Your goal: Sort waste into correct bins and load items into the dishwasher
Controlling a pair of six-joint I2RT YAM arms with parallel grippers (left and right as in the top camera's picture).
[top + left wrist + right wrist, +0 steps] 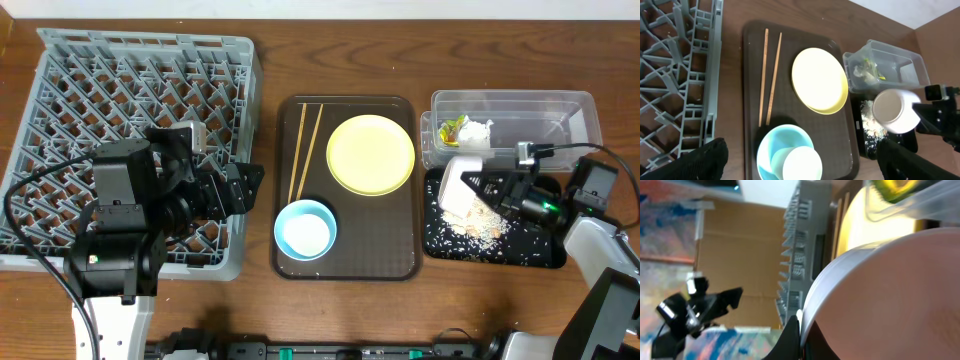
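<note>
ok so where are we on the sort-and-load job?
Done: snack wrapper and tissue sit in the clear tub. In hand: right gripper shut on the white bowl, tipped over the black tray where rice scraps lie. To do: yellow plate, blue bowl and chopsticks on the brown tray; no dishes visible in the dish rack; left gripper open, empty.

Robot lab mock-up: wooden table (330,40), cardboard backdrop (740,255) (dish rack (100,90) as prop).
</note>
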